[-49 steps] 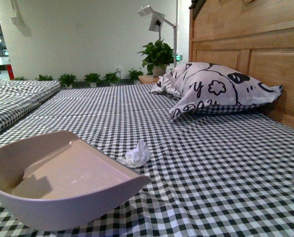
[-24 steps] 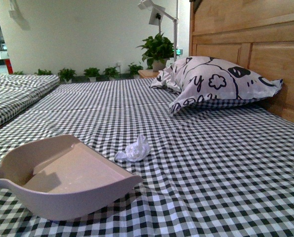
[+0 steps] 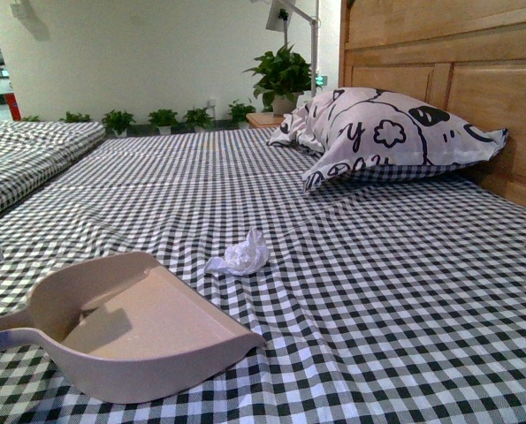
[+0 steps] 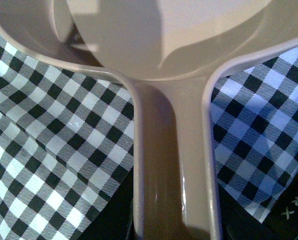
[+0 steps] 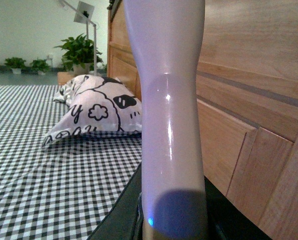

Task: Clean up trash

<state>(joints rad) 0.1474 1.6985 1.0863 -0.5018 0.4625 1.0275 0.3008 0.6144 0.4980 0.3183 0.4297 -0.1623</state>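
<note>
You are seeing a pinkish-beige dustpan [image 3: 139, 331] sitting near left on the checked surface [image 3: 404, 300]. A patterned pillow [image 3: 395, 137] is lying beside the wooden headboard [image 3: 475, 53], and potted plants [image 3: 285, 79] are standing beyond.

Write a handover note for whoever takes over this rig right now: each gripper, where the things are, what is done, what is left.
Left gripper: shut on the dustpan handle.
Right gripper: shut on a pale handle, held upright; its working end is out of view.
Tissue: on the bed, just past the dustpan, not touching it.
Done: nothing collected; the dustpan is empty.
Left: get the tissue into the dustpan.
</note>
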